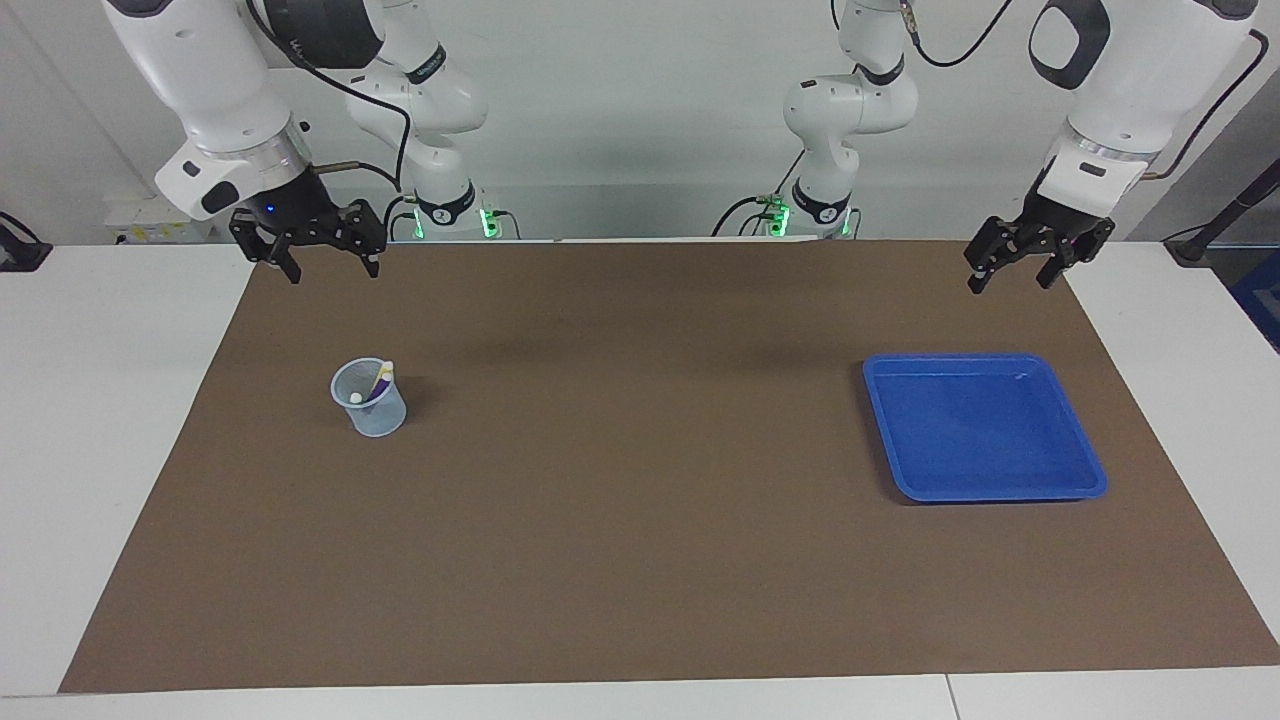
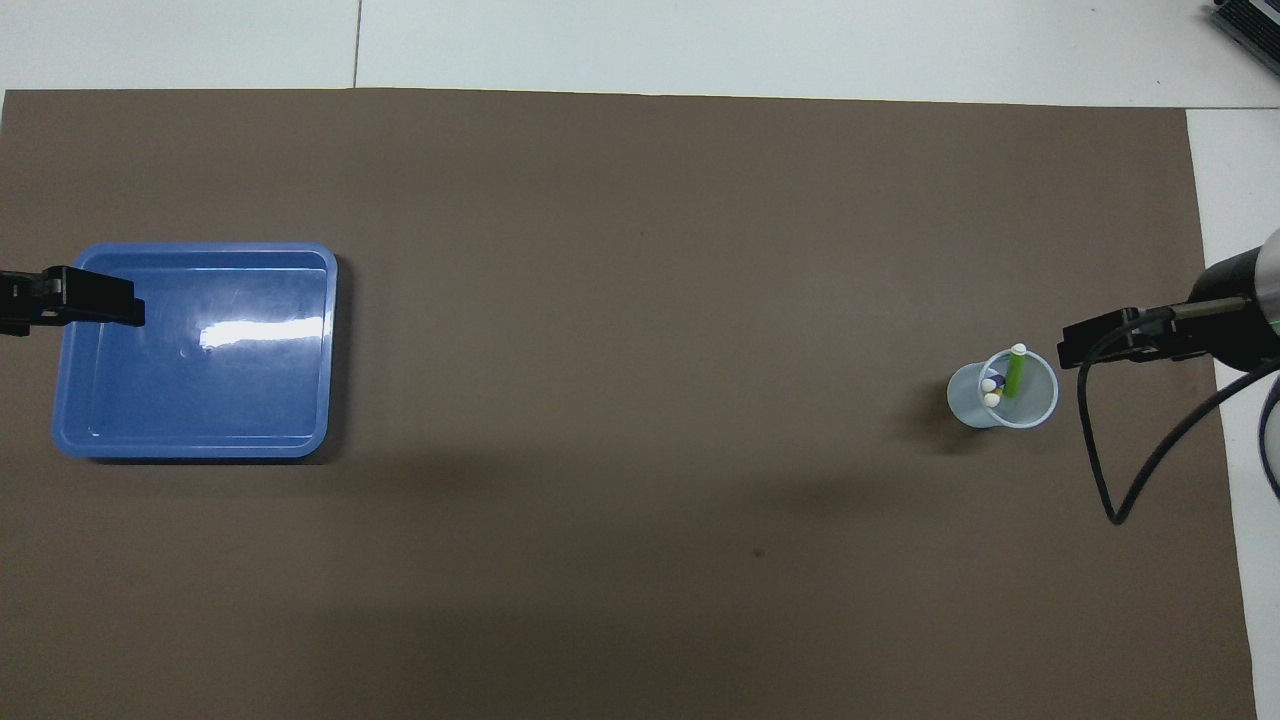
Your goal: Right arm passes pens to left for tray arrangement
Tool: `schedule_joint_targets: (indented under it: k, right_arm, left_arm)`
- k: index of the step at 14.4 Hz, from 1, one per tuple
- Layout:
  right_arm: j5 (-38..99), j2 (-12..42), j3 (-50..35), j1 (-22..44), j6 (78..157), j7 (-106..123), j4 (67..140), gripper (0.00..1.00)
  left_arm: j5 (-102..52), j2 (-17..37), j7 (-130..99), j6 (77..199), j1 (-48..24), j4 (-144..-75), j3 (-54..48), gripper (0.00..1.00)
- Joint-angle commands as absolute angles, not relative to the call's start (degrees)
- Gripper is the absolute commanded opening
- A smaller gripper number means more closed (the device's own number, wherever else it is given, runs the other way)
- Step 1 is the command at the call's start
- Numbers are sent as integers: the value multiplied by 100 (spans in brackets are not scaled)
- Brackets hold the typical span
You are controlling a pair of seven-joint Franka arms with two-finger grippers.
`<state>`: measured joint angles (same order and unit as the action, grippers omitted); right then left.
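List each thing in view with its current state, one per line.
pens: all three standing in the cup, none taken yet
cup: upright, toward the right arm's end
tray: empty, toward the left arm's end
right gripper: open, raised, holding nothing
left gripper: open, raised, holding nothing

**Both arms raised, grippers open**

The right arm comes down from its base at the right arm's end of the table, its white forearm slanting to a black wrist. The right gripper [image 1: 330, 262] hangs in the air with its fingers pointing down and spread apart, nothing between them. In the overhead view only part of it [image 2: 1110, 336] shows at the edge. The left arm mirrors this pose at its own end, forearm angled down and inward. The left gripper [image 1: 1012, 274] hangs with fingers apart and empty; in the overhead view one dark finger [image 2: 95, 298] shows
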<state>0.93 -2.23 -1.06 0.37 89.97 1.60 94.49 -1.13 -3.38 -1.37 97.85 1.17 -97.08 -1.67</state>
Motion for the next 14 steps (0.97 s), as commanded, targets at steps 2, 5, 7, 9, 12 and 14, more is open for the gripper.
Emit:
schedule_joint_targets:
  k: [2, 5, 7, 9, 12, 14]
  right_arm:
    - [35, -211, -167, 0, 9044, 53, 9448, 100]
    - [79, -211, -167, 0, 9026, 70, 9457, 100]
    - [114, -211, -158, 0, 9035, 62, 9457, 100]
    - [132, -202, -123, -9, 9035, 62, 9440, 100]
    - [132, -202, -149, -9, 8992, 62, 9396, 100]
    - [114, -211, -280, 0, 8930, 105, 9396, 100]
  left_arm:
    - [-18, -264, -70, 9712, 185, -9554, -211, 100]
    - [-18, -272, -70, 9712, 193, -9554, -220, 100]
    - [-18, -272, -70, 9712, 228, -9554, -220, 100]
    - [-18, -281, -70, 9712, 237, -9562, -228, 100]
    - [-18, -290, -62, 9721, 237, -9571, -229, 100]
    - [-18, -299, -62, 9721, 255, -9580, -229, 100]
